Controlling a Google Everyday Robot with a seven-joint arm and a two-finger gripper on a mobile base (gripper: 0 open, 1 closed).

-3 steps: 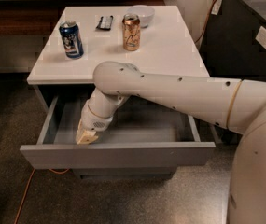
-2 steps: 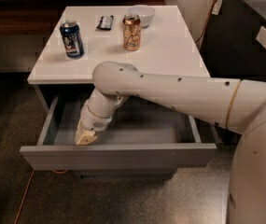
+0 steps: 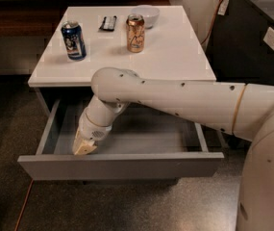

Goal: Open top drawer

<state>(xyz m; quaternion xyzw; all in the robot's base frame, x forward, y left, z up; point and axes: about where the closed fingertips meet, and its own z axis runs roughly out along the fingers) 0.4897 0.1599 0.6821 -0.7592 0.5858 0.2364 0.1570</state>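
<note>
We see a white tabletop [image 3: 175, 57] (square, smooth, evenly lit) standing on dark speckled flooring [image 3: 127, 206]. A dark cabinet [image 3: 256, 42] stands to its right, with a pale label [image 3: 272, 38] on its side. An orange cable [image 3: 25, 203] runs across the floor at the lower left.

On the tabletop we count four things. There are two cans: a blue can [image 3: 73, 41] on the left and a gold can [image 3: 135, 32] near the middle, both upright and well apart. One white bowl [image 3: 145, 15] sits just behind the gold can. One small dark packet [image 3: 108, 23] lies flat between the two cans, further back.

Below the tabletop, the top drawer [image 3: 122, 165] is pulled far out, its plain grey front facing us and its grey inside showing. It is the only drawer we can make out.

The robot's white arm [image 3: 175, 97] reaches in from the right and bends down into the drawer. The gripper [image 3: 85, 146] is inside it, low in the front left part and just behind the front panel. It is closed, but whether it grasps anything, we cannot tell.
</note>
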